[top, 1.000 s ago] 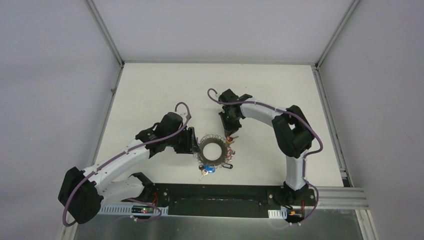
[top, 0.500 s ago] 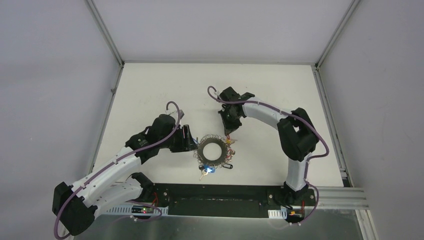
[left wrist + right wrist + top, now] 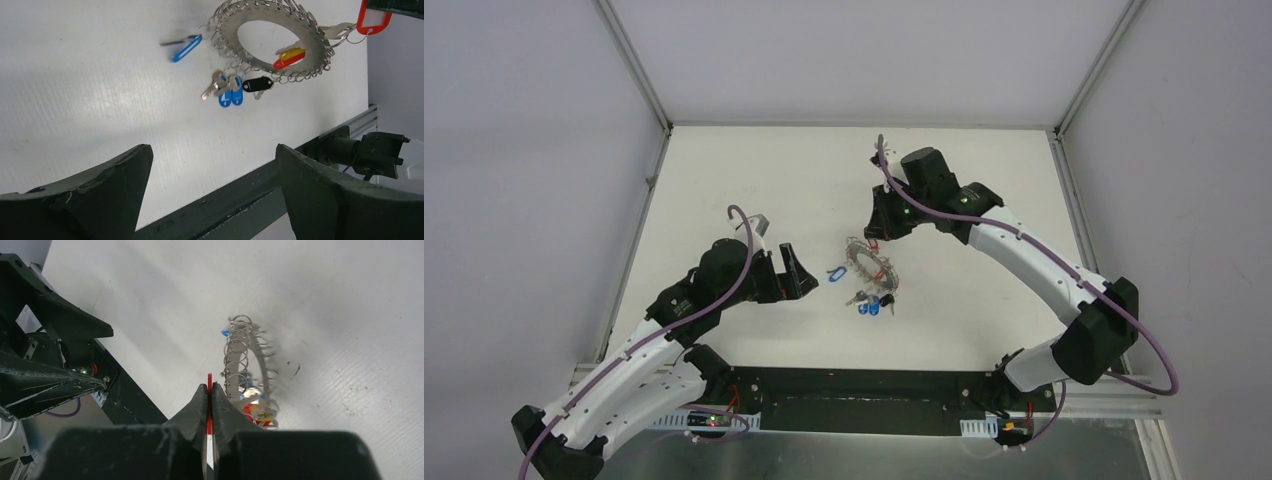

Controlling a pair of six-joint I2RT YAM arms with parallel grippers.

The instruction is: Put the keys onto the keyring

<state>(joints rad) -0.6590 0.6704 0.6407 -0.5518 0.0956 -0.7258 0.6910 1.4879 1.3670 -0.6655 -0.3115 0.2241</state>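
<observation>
White table (image 3: 724, 175), faintly ribbed, a few dark specks. Near the middle, a grey keyring (image 3: 228, 36) tipped up on edge, can't tell whether touching down. Just beside it, two blue-tagged keys (image 3: 231, 96) and a black tag (image 3: 257, 83) low against the white. Off its other side, one more blue tag (image 3: 184, 47), blurred. Along the near edge, a dark rail (image 3: 854, 385).

Left tool (image 3: 212, 148) opened and backed away; right tool (image 3: 210, 388) clamped the red tag (image 3: 372, 20), tilting the keyring (image 3: 312, 47) on edge.
</observation>
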